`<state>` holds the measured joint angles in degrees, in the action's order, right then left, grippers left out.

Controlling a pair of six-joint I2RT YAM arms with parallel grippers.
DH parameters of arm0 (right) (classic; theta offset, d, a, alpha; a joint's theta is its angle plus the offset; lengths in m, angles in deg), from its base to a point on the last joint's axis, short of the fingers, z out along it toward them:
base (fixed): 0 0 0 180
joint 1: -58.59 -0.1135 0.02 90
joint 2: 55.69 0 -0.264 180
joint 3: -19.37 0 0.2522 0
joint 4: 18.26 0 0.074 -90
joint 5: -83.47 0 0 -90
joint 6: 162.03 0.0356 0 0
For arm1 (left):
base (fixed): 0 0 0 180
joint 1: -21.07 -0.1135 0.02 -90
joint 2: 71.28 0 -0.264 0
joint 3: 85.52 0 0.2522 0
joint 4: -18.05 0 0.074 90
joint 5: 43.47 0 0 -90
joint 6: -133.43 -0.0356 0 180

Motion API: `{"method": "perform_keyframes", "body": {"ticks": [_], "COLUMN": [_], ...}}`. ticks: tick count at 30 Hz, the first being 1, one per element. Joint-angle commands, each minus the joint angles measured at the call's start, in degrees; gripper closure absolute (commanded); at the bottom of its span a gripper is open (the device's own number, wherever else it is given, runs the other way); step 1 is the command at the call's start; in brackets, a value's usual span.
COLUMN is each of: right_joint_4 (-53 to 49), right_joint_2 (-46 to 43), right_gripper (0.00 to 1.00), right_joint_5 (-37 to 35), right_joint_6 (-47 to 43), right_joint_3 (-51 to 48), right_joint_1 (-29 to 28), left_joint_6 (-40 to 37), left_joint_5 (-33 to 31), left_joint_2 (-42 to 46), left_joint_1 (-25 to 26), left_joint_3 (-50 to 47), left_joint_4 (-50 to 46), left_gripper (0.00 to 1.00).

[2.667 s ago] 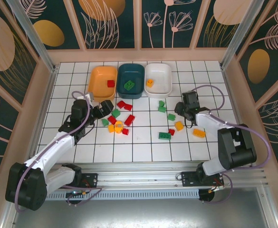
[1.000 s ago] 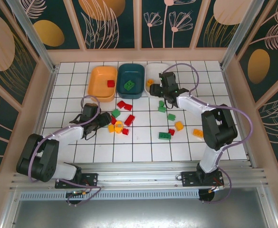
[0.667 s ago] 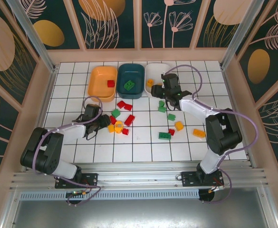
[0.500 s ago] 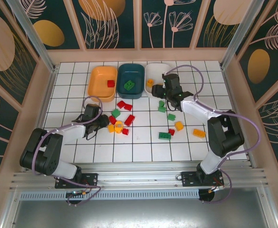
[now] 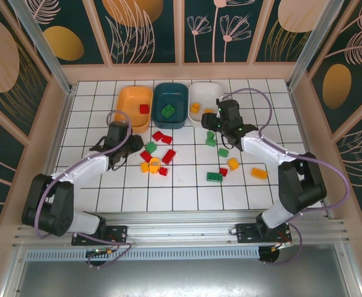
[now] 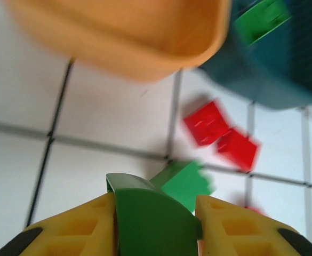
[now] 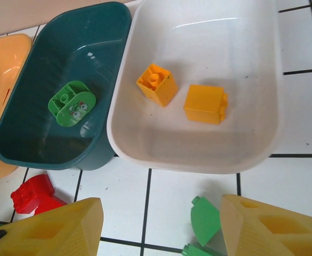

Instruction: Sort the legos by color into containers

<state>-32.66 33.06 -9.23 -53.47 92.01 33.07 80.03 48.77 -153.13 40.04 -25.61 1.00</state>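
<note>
Grip firm on a green brick (image 6: 151, 213), your left gripper (image 6: 154, 226) hangs near the orange tub (image 5: 126, 96). Your right gripper (image 7: 161, 224), jaws spread and empty, hovers at the white tub (image 7: 241, 58). Sorted so far: two orange-yellow bricks (image 7: 205, 103) there, one green piece (image 7: 69, 103) in the teal tub (image 7: 92, 48), one red brick (image 5: 144, 109) in the orange. Most legos (image 5: 168, 156) lie scattered across the tiles (image 5: 187, 198); you have barely begun.

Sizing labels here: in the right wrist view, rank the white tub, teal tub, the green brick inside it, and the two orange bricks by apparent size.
1. white tub
2. teal tub, slightly smaller
3. green brick, narrowly
4. left orange brick and right orange brick: alike, not ranked
</note>
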Motion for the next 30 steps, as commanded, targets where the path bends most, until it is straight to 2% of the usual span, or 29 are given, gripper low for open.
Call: {"method": "perform_keyframes", "body": {"ticks": [1,6,13,17,19,23,26,30], "right_joint_4": [2.0,2.0,-0.1,-1.2,-1.4,-2.3,-2.7,-3.1], "right_joint_2": [-3.3,-6.5,-8.7,-9.9,-10.3,-10.2,-10.7,-12.0], "right_gripper": [0.39,0.39,0.39,0.37,0.36,0.35,0.35,0.35], "right_joint_5": [-0.1,1.3,0.3,-0.8,-0.6,-0.8,-1.2,-1.7], "right_joint_6": [1.6,2.4,1.2,0.5,0.4,0.2,-0.1,-0.5], "right_joint_3": [-2.9,-6.0,-7.0,-6.9,-6.9,-6.0,-5.8,-6.3], "right_joint_1": [1.5,2.6,2.7,3.1,3.3,3.4,3.5,3.4], "left_joint_6": [-2.2,-2.2,-2.8,-3.8,-4.4,-5.8,-6.4,-7.9], "left_joint_5": [3.5,7.8,11.5,12.2,12.5,12.3,12.5,11.2], "left_joint_2": [-6.2,-18.9,-36.2,-40.8,-41.9,-42.0,-38.6,-27.5], "left_joint_1": [1.4,2.9,3.5,3.7,3.9,3.9,3.9,5.3], "left_joint_3": [9.1,22.4,41.9,48.1,50.5,52.7,50.1,36.2], "left_joint_4": [1.2,6.0,-0.3,-3.2,-4.4,-6.6,-6.3,-1.9], "left_gripper": [0.66,0.65,0.63,0.56,0.45,0.30,0.29,0.30]}}
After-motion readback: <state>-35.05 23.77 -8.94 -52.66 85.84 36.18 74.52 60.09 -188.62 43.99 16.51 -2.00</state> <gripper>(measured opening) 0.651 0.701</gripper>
